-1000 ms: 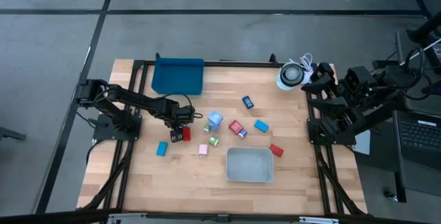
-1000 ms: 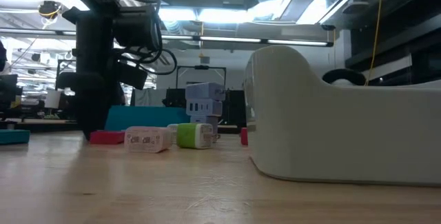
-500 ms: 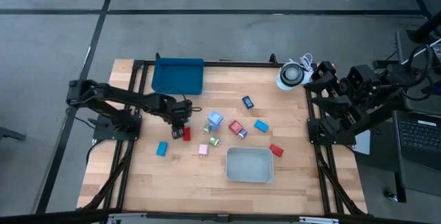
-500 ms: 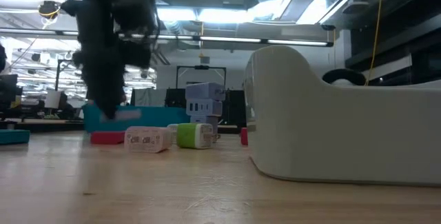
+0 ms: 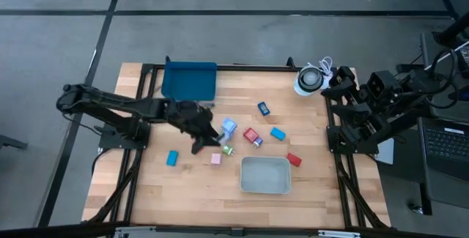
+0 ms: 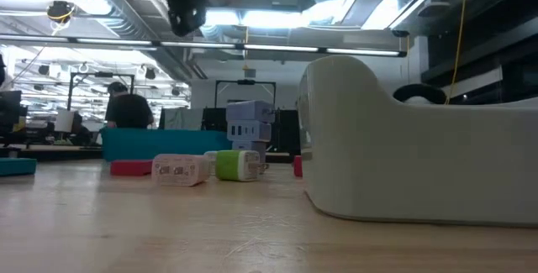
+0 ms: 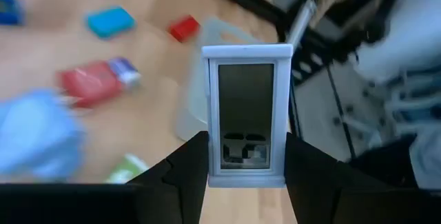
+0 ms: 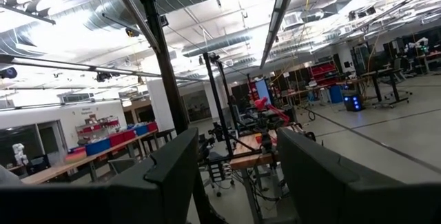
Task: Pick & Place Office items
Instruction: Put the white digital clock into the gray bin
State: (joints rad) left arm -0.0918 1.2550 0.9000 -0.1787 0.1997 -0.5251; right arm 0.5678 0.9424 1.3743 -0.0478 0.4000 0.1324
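The office items (image 5: pixel 253 137) mostly lie loose on the table (image 5: pixel 146 194), none yet in the grey bin (image 5: pixel 265 175), while the left hand (image 7: pixel 246 156) clamps one pale piece (image 7: pixel 246 114) aloft and the right hand (image 8: pixel 234 169) idles at the table's edge, fingers parted, empty.

Wooden table (image 5: pixel 146 187), office items (image 5: pixel 253 137), blue tray (image 5: pixel 189 80), grey bin (image 5: pixel 265 175)
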